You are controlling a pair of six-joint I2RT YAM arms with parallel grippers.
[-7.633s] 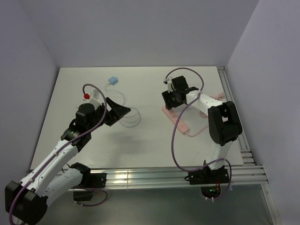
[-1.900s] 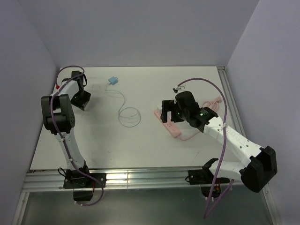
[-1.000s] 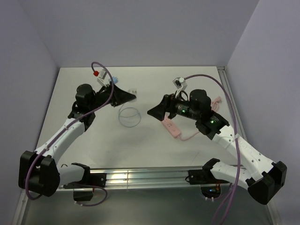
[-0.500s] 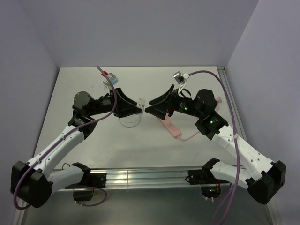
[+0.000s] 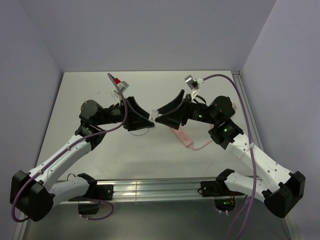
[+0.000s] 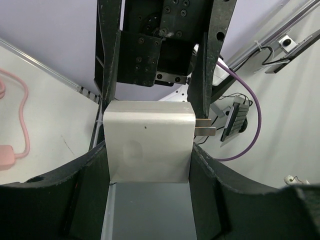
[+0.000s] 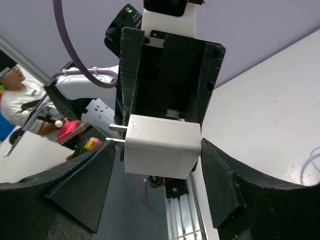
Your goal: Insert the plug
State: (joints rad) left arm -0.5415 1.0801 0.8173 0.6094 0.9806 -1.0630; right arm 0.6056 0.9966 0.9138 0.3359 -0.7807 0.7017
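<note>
Both arms reach in over the mid-table (image 5: 150, 160) and meet tip to tip, well above the surface. The plug (image 6: 148, 142), a white block w/ two flat metal prongs, hangs in the air btwn them, not on the table.

L wrist view: the L pincer (image 6: 148, 154) is closed down to the block's width. Its two black fingers (image 6: 87, 190) press on opposite sides of the block's near half. The prongs stick out sideways, to the right of that view.

The R pincer (image 7: 161, 149) comes at the same block from the opposite end. Its jaws sit at approx the block's width, one finger either side, v. close or touching. Can't tell if they actually squeeze it. In the R wrist view the prongs point left, and the L pincer's fingers run alongside the block's far half.

The pink power strip (image 5: 183, 136) lies flat on the table, below the meeting point and just to the R-arm side, apart from the plug. Its pink cord trails off toward the R arm. A thin white cable loop (image 5: 136, 131) lies on the table under the L pincer, partly hidden.
</note>
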